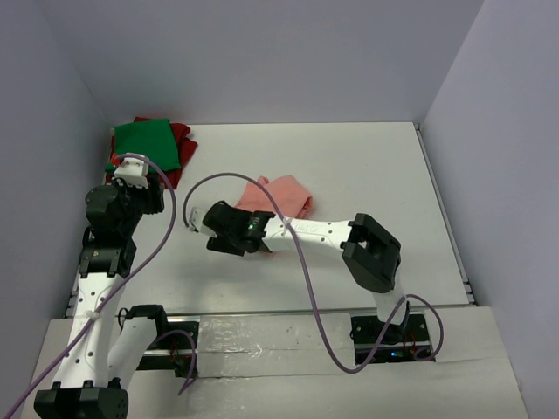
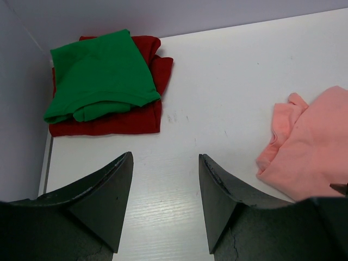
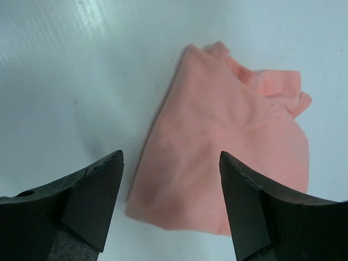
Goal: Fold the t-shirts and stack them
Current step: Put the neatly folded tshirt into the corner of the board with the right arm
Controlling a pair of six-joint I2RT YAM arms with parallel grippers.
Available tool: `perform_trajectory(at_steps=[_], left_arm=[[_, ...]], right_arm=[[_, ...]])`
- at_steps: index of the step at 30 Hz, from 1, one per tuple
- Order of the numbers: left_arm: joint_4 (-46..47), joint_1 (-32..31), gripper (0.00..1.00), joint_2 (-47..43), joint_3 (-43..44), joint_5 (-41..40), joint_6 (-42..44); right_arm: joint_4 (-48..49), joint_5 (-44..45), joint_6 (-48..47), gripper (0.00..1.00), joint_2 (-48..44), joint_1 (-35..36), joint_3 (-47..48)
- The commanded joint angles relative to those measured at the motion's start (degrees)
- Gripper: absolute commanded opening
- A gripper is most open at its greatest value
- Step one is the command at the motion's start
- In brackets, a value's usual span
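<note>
The bright green t-shirt [image 1: 144, 144] lies folded on top of the folded dark red t-shirt [image 1: 181, 140] at the table's back left corner; both show in the left wrist view, green [image 2: 103, 73] over red [image 2: 109, 122]. The salmon-pink t-shirt [image 1: 286, 195] lies folded mid-table and shows in the right wrist view [image 3: 223, 147] and at the right edge of the left wrist view [image 2: 307, 147]. My right gripper [image 1: 249, 240] [image 3: 171, 153] is open and empty, hovering over the pink shirt's near edge. My left gripper [image 1: 135, 179] [image 2: 165, 155] is open and empty above bare table, short of the stack.
The white table [image 1: 367, 166] is boxed in by grey walls on the left, back and right. The stack sits tight against the left wall. A purple cable [image 1: 301, 262] loops from each arm.
</note>
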Motion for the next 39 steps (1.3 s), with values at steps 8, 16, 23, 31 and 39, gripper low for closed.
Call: perform_trajectory(at_steps=[8,16,23,31,39], left_arm=[[1.97,0.47,0.61,-1.12,1.04,1.45,-0.29],[1.44,0.47,0.6,-1.04,1.3,2.24,-0.2],[0.91,0.47,0.6,-1.21,1.56,3.21,-0.03],[0.47,0.47,0.6,-1.56,1.83,4.52,0.15],[0.12,0.47,0.6,-1.92,1.74,5.14,0.32]], right_arm=[[-4.62,17.59,0.61,0.79,10.9,5.25,-0.92],[-8.84,26.02,2.02,0.79,18.98,4.81,3.74],[-18.94,28.49,7.29,0.78,26.37,1.56,9.36],[-22.11,24.98,8.96,0.42,27.61,-2.48,9.46],[-19.49,19.18,7.3,0.0,23.05,-3.89,4.45]])
